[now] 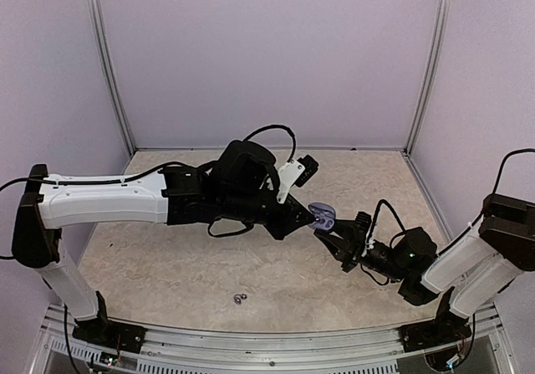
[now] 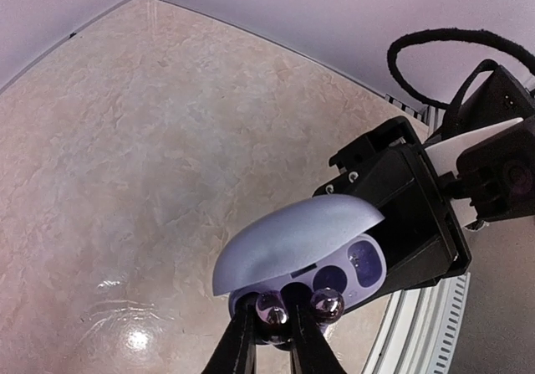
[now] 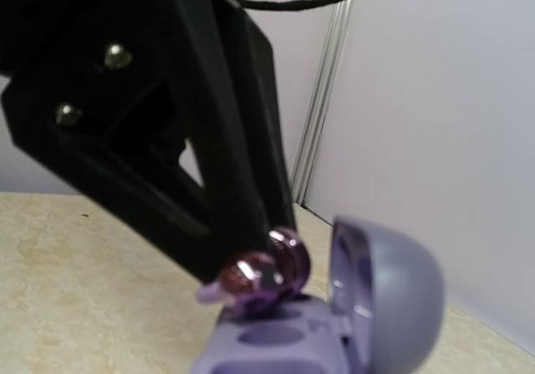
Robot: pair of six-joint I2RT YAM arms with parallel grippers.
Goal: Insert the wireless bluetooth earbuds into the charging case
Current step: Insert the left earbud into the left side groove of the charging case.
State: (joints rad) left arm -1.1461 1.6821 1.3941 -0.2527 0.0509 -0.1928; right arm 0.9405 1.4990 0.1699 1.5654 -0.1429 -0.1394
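The lilac charging case (image 1: 322,216) hangs above the table with its lid (image 2: 288,242) up. My right gripper (image 1: 333,234) is shut on the case's base (image 3: 276,345); its own fingers do not show in the right wrist view. My left gripper (image 2: 273,317) is shut on a glossy dark purple earbud (image 2: 273,309) at the front rim of the base. The other end of the same earbud (image 2: 327,305) sits just to the right of the right finger (image 2: 306,340), on the base. From the right wrist, both ends of the earbud show side by side over the sockets.
One more tiny bud lies on the marble tabletop (image 1: 167,257) near the front edge. Pale walls enclose the table on three sides, and a metal rail (image 1: 276,359) runs along the front.
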